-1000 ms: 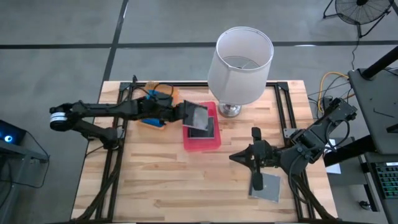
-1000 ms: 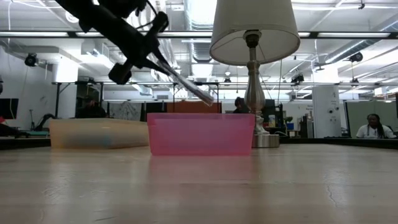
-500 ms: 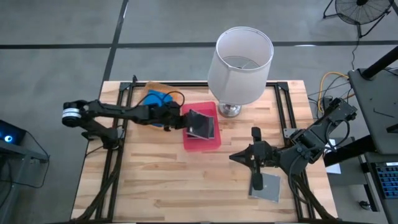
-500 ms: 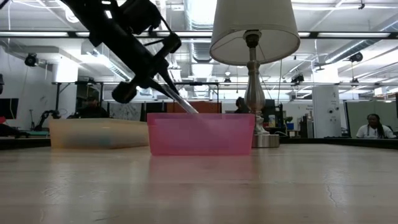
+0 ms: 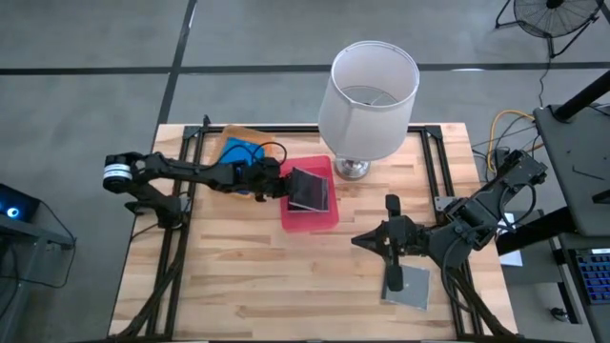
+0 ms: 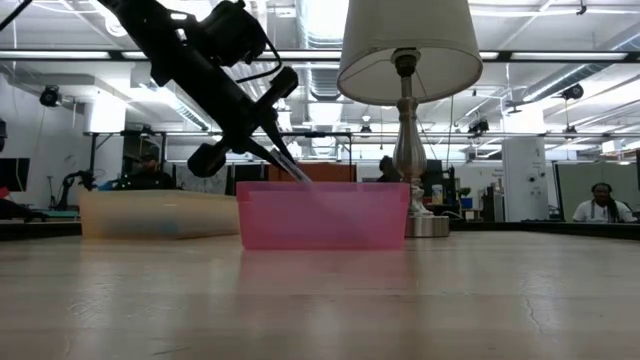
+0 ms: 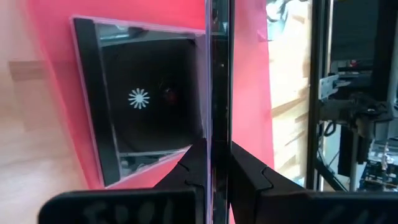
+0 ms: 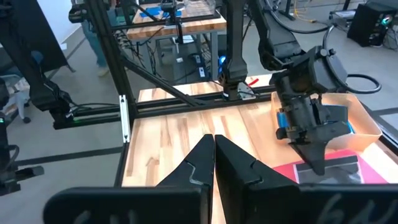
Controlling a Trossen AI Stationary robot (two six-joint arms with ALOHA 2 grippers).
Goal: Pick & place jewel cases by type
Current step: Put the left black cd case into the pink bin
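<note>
My left gripper (image 5: pixel 278 181) reaches in from the table's left and is shut on a dark grey/clear jewel case (image 5: pixel 307 189) over the pink tray (image 5: pixel 310 219). The case slants down into the tray (image 6: pixel 322 215). Another dark square case (image 7: pixel 146 102) lies flat on the tray's floor below it. Two blue cases (image 5: pixel 238 152) lie in the orange tray (image 5: pixel 235 131). A grey case (image 5: pixel 412 288) lies flat on the table at the near right. My right gripper (image 5: pixel 360 240) hovers shut, high above the table near that case, touching nothing. My left gripper pinches the case's near edge (image 7: pixel 217 134) between its two fingers (image 7: pixel 249 180). It comes slanting down from the table's left. The case stands on edge between the fingers and tilts downward. Its lower end dips behind the pink tray's wall (image 6: pixel 300 178); I cannot tell whether it touches anything there.
A white-shaded lamp (image 5: pixel 374 90) stands on its metal base (image 5: pixel 353 170) just right of the pink tray's far right corner. A black frame (image 5: pixel 438 162) runs along the table's far and side edges. Bare wood lies at the near left.
My left gripper has gone down toward the pink tray with the case, tipping a little steeper. The case's lower end, which hung above the tray's rim, now sits inside the tray. My right arm has kept still.
</note>
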